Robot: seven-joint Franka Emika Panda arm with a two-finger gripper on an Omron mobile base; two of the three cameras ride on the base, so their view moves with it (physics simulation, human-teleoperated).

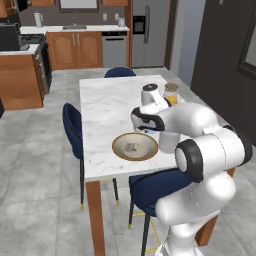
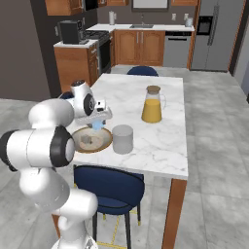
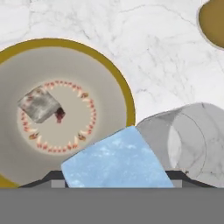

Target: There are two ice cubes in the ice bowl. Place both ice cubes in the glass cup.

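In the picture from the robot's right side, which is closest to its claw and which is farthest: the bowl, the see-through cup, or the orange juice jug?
From the end effector, which grips the blue ice cube:
1. The ice bowl, just below it at the table's near left edge.
2. The glass cup, right of the bowl.
3. The orange juice jug, farther back and right on the table.
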